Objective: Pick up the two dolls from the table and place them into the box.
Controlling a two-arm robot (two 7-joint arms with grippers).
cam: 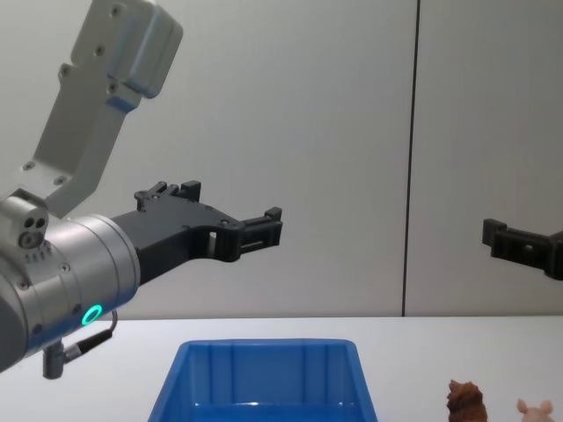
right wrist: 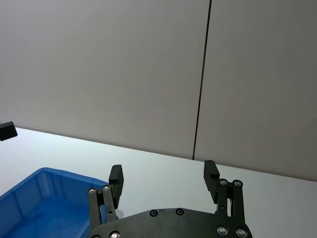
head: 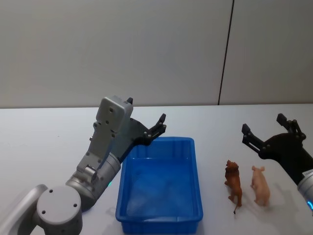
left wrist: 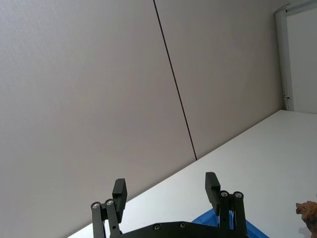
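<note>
From my head, my left gripper (head: 146,109) hovers released, holding nothing, over the far left corner of the box (head: 159,217), and my right gripper (head: 263,123) hangs spread beyond the 2 dolls. The brown doll (head: 234,183) and the pink doll (head: 259,185) stand side by side on the table (head: 49,142), just right of the box. My left wrist shows my left fingers (left wrist: 119,188) parted on air. My right wrist shows my right fingers (right wrist: 211,171) apart too. From my chest, both grippers float high above the table, the dolls below the right one.
</note>
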